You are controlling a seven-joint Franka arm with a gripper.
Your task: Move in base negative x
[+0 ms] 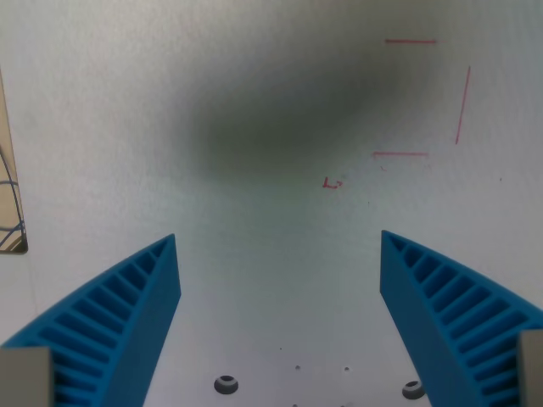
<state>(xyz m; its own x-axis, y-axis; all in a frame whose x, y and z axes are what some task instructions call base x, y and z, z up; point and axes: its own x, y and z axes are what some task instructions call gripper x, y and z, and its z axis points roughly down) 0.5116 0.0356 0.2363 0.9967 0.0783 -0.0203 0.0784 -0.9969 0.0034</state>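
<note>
Right, my tool (280, 271) hangs wide apart and empty over the white bench (254, 85), blue fingers (127, 314) spread low in view. No object to fetch here; the job is pure travel, and I can't judge how much is covered. Red marks (424, 97) lie upper right, bolt holes (226, 384) beneath me, the bench edge (10, 170) far left; otherwise open room.

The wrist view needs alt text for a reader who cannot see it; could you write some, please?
An open end effector with two blue ribbed fingers hangs above a bare white table, holding nothing. Thin red lines mark the table at upper right, under a dark blurred shadow.
</note>
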